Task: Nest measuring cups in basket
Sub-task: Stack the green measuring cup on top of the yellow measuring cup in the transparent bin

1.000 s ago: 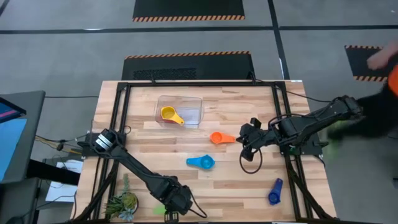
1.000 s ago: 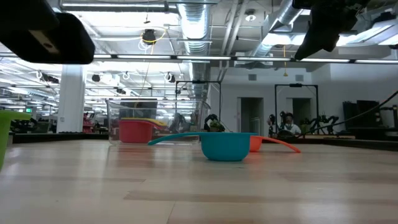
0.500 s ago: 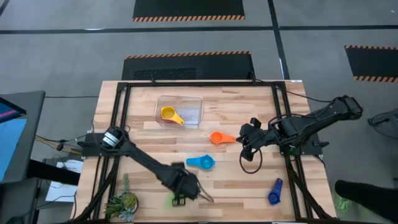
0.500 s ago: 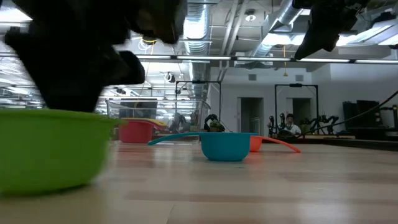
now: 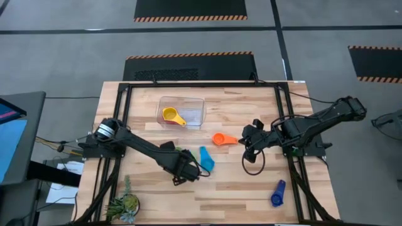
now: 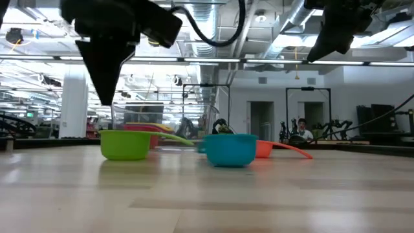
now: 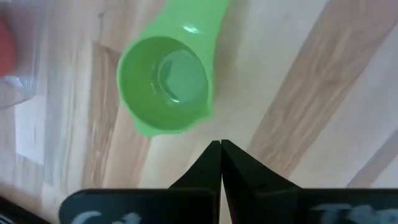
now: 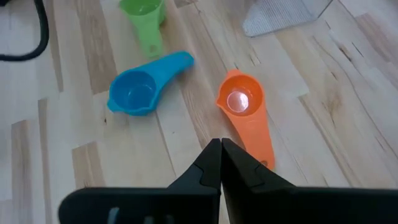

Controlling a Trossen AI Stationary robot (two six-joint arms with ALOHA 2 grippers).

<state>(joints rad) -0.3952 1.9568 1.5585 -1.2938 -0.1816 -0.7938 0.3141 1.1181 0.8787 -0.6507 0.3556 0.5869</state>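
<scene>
1. Nearest the worktop's front edge, toward its right corner: small dark blue plastic measuring cup (image 5: 277,193), long axis running front to back, bowl nearer the front. Shown only from above.
2. Farther in, left of centre: left gripper (image 5: 182,171), hanging over the wood.
   - In the left wrist view (image 7: 221,149), fingers pressed together tip to tip, clamped on nothing.
   - Just past those tips, round green plastic measuring cup (image 7: 166,92), upright and mouth up, handle pointing away from the gripper.
   - Cannot be made out from above; plain in the low view (image 6: 126,144), resting on the wood below the gripper.
3. Just beside it on the right: light blue plastic measuring cup (image 5: 206,158), long axis roughly front to back. Stands between green and orange in the low view (image 6: 231,149).
4. Next back, right of centre: orange plastic measuring cup (image 5: 221,139), handle stretching toward the right edge and the right gripper (image 5: 249,145). In the right wrist view, fingers shut flat against each other (image 8: 221,149), holding nothing, above and apart from the orange handle.
5. Farthest, near the back edge and left of centre: clear low-walled rectangular plastic basket (image 5: 160,110).
   - Holds a yellow plastic measuring cup (image 5: 171,115), handle angled toward the front right.
   - Low view also shows a red cup (image 6: 147,129) behind the clear wall.
</scene>
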